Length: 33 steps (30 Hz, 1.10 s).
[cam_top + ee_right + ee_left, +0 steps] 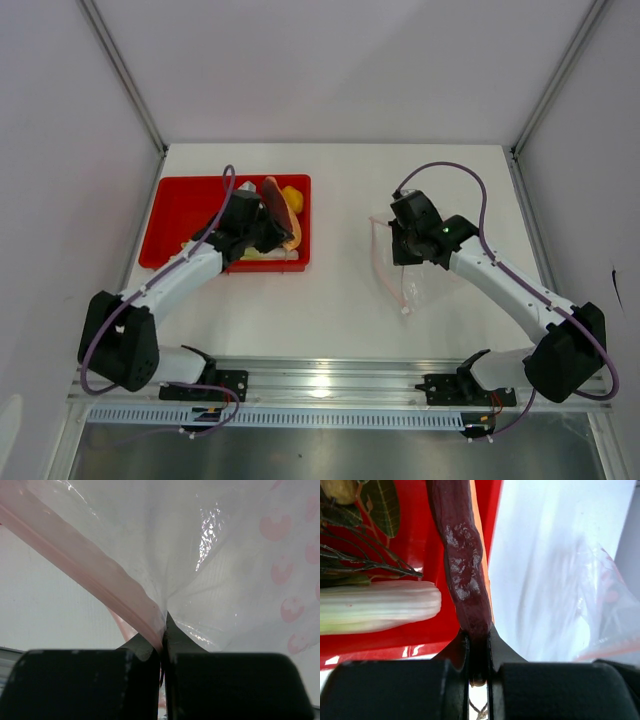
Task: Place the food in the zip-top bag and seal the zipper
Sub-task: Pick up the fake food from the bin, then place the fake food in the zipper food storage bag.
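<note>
My left gripper point(478, 636) is shut on one end of the purple-brown sweet potato point(462, 560), held over the red tray's right edge; from above the sweet potato point(277, 205) sticks out past the gripper point(262, 222). A green-white stalk point(375, 605) and leafy twigs with a tan berry point(337, 489) lie in the tray. A yellow-orange fruit point(293, 197) sits at the tray's back right. My right gripper point(163, 630) is shut on the zip-top bag point(225, 575) at its pink zipper strip point(95, 575), holding the bag point(420, 275) up off the table at the right.
The red tray point(185, 205) stands at the back left of the white table point(345, 290). Grey walls enclose the table on three sides. A metal rail point(330, 385) with the arm bases runs along the near edge.
</note>
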{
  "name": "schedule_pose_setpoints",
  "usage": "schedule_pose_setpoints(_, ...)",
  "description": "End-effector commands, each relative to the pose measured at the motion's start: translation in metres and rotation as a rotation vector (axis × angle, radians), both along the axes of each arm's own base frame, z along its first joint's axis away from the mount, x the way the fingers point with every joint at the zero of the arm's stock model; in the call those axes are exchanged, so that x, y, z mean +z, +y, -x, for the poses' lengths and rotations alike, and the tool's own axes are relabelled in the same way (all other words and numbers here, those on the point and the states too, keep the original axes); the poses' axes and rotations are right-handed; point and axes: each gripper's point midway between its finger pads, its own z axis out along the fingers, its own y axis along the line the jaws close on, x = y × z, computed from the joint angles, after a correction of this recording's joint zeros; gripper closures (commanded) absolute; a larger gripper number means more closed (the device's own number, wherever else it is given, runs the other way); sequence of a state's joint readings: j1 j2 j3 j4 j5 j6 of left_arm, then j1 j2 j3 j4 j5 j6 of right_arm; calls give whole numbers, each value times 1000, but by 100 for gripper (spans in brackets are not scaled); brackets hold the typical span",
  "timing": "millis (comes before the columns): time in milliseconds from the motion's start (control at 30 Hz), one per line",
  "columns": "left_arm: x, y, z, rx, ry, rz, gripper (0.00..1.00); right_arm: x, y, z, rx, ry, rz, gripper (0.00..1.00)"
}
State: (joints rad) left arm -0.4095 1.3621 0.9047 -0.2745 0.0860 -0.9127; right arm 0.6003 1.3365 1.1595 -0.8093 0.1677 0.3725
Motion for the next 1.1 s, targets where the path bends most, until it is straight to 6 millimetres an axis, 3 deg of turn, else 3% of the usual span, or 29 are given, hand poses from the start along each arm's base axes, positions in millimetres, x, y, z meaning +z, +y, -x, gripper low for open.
schedule_pose_setpoints(0,45,0,0,-54,-138,-5,99,8,-3,-3,-12,-36,-4,100)
schedule_pose_setpoints(133,83,-12,17,-204,-259,42,99,12,-3,-4,-10,-43,-6,100)
schedule_pose_setpoints(233,113,-31,45,-389,-354,133,99,13,-3,-5,-6,-48,-3,100)
schedule_pose_setpoints(333,124,-42,80,-543,-350,214,99,15,-6,-5,-6,-51,10,100)
schedule_pose_setpoints(367,115,-43,92,-578,-315,235,99,17,-5,-6,-3,-56,10,100)
schedule_pose_setpoints(433,119,-48,118,-667,-290,303,100,19,-7,-5,8,-60,21,100)
schedule_pose_setpoints(533,111,-49,154,-749,-228,356,99,24,-11,-6,11,-74,44,100)
schedule_pose_setpoints(767,98,-49,223,-881,-125,455,99,32,-17,-6,21,-107,63,100)
schedule_pose_setpoints(1067,99,-57,272,-1027,-78,490,100,26,-14,4,76,-82,58,100)
